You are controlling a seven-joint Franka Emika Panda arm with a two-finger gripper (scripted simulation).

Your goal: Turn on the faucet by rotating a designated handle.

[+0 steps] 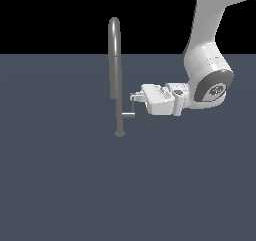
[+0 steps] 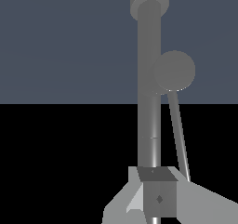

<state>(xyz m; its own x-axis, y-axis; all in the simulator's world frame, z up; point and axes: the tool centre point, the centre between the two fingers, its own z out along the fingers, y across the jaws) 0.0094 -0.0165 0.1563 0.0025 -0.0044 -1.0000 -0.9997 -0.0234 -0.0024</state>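
Note:
The faucet (image 1: 115,75) is a tall slim grey pipe with a gooseneck top, standing on a small round base. Its handle (image 1: 131,113) is a short stub low on the pipe that ends in a thin upright rod. My gripper (image 1: 134,98) reaches in from the exterior view's right and sits right at the rod's top end. In the wrist view the pipe (image 2: 149,102) runs straight ahead, and the handle rod (image 2: 179,135) slants back to the edge of my fingers (image 2: 158,197). The fingers look closed together, with no gap showing. The rod lies beside them, touching or nearly so.
The faucet stands on a flat dark grey-blue floor (image 1: 60,185). The white arm (image 1: 207,80) comes down from the exterior view's upper right. Nothing else is in view.

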